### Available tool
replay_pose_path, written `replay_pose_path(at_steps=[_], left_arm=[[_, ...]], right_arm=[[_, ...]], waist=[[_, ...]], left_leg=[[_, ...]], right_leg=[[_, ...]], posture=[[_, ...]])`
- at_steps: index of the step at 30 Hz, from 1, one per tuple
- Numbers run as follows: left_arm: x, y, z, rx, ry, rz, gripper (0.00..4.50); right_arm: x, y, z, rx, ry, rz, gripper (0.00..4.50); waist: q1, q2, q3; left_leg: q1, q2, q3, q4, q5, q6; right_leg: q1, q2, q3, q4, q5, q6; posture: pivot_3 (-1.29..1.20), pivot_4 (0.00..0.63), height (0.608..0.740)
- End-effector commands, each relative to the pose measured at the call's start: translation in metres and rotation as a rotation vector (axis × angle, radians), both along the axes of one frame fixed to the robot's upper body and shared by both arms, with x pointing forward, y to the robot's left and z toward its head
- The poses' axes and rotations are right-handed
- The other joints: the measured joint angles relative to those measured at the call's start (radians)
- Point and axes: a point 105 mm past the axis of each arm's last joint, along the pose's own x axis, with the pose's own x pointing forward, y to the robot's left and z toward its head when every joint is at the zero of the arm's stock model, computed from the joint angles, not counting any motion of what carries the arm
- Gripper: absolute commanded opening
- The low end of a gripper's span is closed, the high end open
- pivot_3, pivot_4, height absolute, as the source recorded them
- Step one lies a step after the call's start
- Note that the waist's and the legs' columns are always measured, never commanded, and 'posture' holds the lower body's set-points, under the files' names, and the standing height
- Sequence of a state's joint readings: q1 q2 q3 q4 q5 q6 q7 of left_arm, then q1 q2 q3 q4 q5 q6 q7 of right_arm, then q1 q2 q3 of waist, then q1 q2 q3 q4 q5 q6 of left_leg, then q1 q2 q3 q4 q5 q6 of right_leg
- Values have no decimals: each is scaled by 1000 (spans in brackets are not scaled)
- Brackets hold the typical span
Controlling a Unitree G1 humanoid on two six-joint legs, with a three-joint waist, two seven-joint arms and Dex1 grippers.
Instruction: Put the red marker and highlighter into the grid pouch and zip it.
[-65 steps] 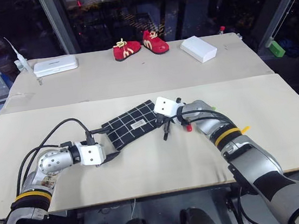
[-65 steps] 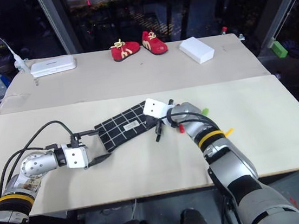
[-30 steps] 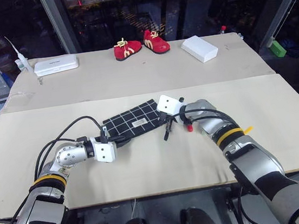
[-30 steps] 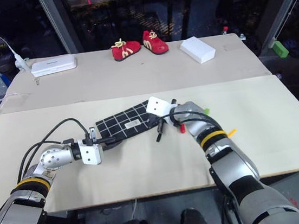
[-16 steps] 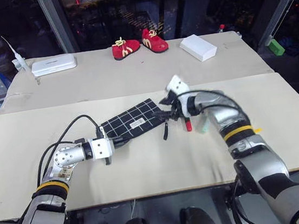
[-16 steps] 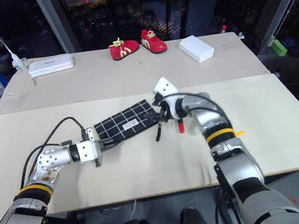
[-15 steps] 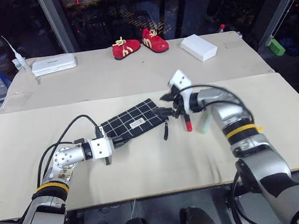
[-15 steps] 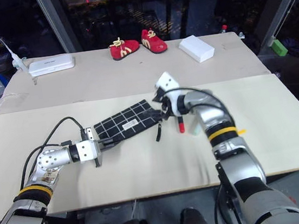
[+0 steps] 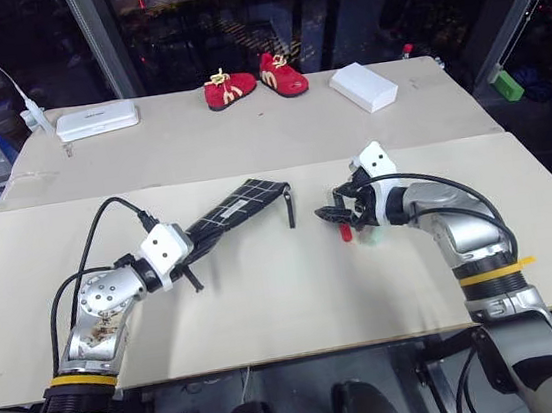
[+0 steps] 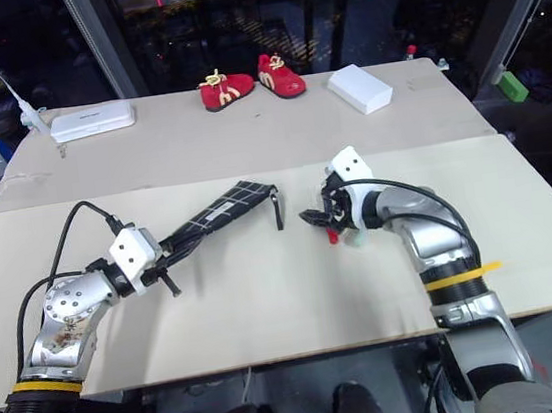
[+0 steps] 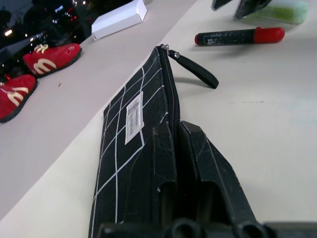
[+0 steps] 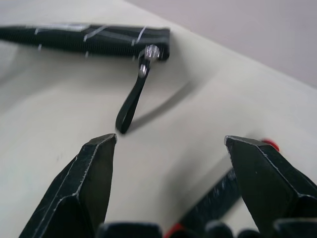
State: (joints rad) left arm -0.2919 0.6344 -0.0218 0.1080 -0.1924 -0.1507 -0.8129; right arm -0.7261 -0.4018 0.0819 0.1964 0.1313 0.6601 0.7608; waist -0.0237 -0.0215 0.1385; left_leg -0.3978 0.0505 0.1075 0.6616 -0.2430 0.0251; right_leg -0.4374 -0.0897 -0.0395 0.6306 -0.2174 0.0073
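Here the grid pouch (image 9: 231, 212) stands on edge, one end pinched in my closed left claw (image 11: 171, 148), its zipper strap (image 9: 290, 207) dangling at the far end. It looks soft and light, likely to sag; I judge the strap the best hold for zipping. The red marker (image 11: 240, 36) and the highlighter (image 11: 277, 10) lie on the surface (image 9: 267, 298) just below my right claw (image 12: 168, 148), which is spread wide and empty. Both look stiff, smooth, apt to roll; I would grip them mid-barrel.
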Motion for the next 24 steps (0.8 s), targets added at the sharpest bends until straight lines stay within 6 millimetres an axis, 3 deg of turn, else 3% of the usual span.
replay_pose_path(at_steps=[1, 5, 10, 16, 22, 24], left_arm=[[-1, -2, 10, 0, -40, 8, 0], [-1, -4, 12, -16, -43, 11, 0], [0, -11, 19, -69, -51, 9, 0], [-2, -20, 21, -76, -52, -8, 0], [-4, -20, 20, -74, -47, -5, 0], [-4, -20, 20, -74, -45, -3, 0]], right_arm=[[9, 12, 19, 10, -69, 2, 3886], [12, 21, 15, 9, -56, 17, 3886], [21, 38, -9, -13, 4, 9, 3886], [38, 46, -12, -4, 1, -37, 3886], [42, 47, -14, -20, -15, -30, 3886], [42, 48, -14, -16, -19, -21, 3385]], waist=[[2, 0, 0], [8, 0, 0], [9, 0, 0], [7, 0, 0], [5, 0, 0], [5, 0, 0]], left_leg=[[0, 0, 0, 0, 0, 0], [-2, 0, 0, 0, 0, 1], [-2, -1, 1, 0, 0, 1], [-2, -1, 1, 0, 0, 1], [-2, -1, 1, 0, 0, 1], [-2, -1, 1, 0, 0, 1]], right_leg=[[0, 0, 0, 0, 0, 0], [0, 0, 0, -2, 0, 0], [0, -1, 0, -2, 0, 0], [0, -1, 0, -2, 0, 0], [0, -1, 0, -2, 0, 0], [0, -1, 0, -2, 0, 0]], posture=[[0, 150, 740], [0, 150, 740], [0, 150, 740], [0, 150, 740], [0, 150, 740], [0, 150, 740]])
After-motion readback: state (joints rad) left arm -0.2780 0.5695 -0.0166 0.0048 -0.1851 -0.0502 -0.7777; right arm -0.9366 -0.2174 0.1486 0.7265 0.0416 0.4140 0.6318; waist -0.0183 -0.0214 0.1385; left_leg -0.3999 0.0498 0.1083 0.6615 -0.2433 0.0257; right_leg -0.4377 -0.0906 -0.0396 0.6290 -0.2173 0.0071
